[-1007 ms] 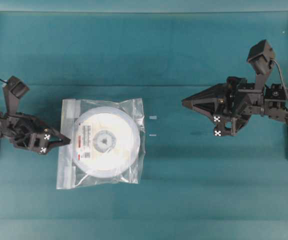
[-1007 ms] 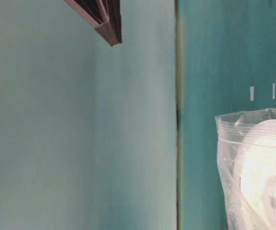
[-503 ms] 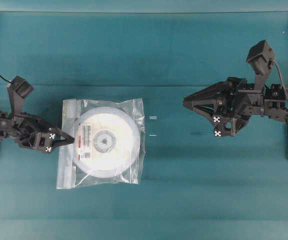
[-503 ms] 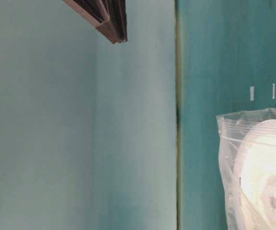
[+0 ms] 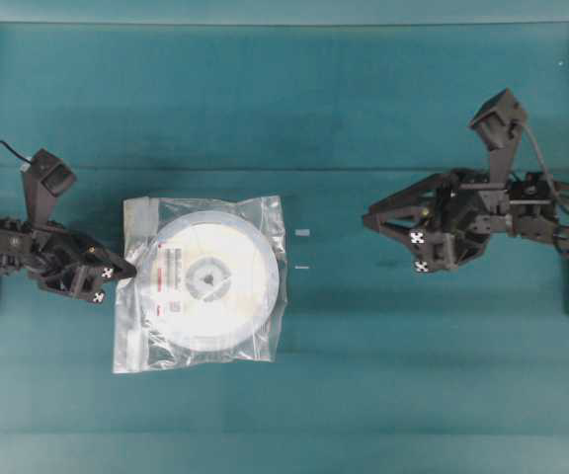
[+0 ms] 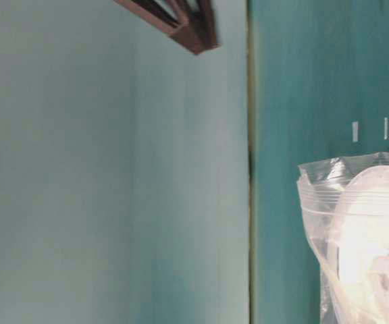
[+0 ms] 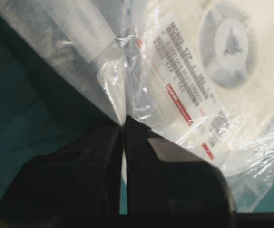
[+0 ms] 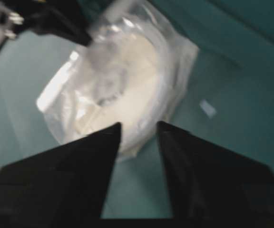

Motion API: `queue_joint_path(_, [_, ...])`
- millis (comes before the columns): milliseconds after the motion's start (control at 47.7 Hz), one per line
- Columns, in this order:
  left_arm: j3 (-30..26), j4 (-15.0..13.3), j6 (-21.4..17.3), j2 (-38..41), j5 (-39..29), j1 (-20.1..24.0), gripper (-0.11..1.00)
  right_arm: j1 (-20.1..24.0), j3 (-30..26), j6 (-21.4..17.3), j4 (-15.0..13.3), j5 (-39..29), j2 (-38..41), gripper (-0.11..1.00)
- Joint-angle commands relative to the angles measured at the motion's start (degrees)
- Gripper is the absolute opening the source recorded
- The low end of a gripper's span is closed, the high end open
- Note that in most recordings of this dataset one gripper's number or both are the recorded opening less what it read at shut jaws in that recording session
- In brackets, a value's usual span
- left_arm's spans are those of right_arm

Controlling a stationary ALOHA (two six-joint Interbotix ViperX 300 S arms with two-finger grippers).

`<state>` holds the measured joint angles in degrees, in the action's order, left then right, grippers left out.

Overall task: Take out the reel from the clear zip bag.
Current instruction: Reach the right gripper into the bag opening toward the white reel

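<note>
Teal bench (image 5: 284, 109) fills the overhead view. Two small pale tape marks (image 5: 301, 233) sit near its middle, one above the other, slightly apart.

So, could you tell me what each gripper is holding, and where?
The left gripper pinches the clear zip bag by its plastic film near the zip-strip edge; the right gripper holds nothing.

Only readable print is on the white label (image 7: 187, 83) of the reel (image 7: 232, 71), seen thru the clear zip bag (image 7: 80, 52) in the left wrist view, centre-right of frame. Several rows of small black code run diagonally; top row looks approx. like "MCR03…" w/ more chars, rest too blurred to make out. Red stripe (image 7: 179, 101) w/ white lettering, illegible. Overhead view: label (image 5: 171, 279) shows as dark lines and red marks only. Black-and-white X-pattern marker squares on both arms, no text.
</note>
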<state>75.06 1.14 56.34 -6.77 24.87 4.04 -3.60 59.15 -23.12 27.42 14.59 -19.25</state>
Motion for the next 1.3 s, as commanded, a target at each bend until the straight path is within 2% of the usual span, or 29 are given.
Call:
queue_joint_path(0, [-0.88, 0.09, -0.62, 0.35, -0.44, 0.62, 0.00, 0.00, -1.14, -1.76, 1.67, -0.18, 1.85, 0.66])
queue_joint_path(84, [-0.97, 0.09, -0.70, 0.44, -0.62, 0.62, 0.00, 0.44, -2.81, -1.93, 1.85, -0.35, 4.66, 0.82])
queue_joint_path(189, [-0.97, 0.09, -0.70, 0.35, -0.62, 0.62, 0.00, 0.79, -5.89, -2.02, 1.85, -0.35, 9.23, 0.89])
queue_joint_path(420, [-1.05, 0.09, -0.79, 0.44, -0.62, 0.62, 0.00, 1.49, -13.10, -2.46, 2.64, -1.23, 20.65, 0.89])
queue_joint_path(587, [-0.97, 0.09, -0.79, 0.35, -0.70, 0.62, 0.00, 2.29, -16.52, -4.13, 3.08, -2.99, 25.84, 0.88])
queue_joint_path(1280, [-1.49, 0.09, -0.70, 0.53, -0.62, 0.62, 0.00, 3.16, -23.12, -5.45, 3.16, -2.64, 32.52, 0.88])
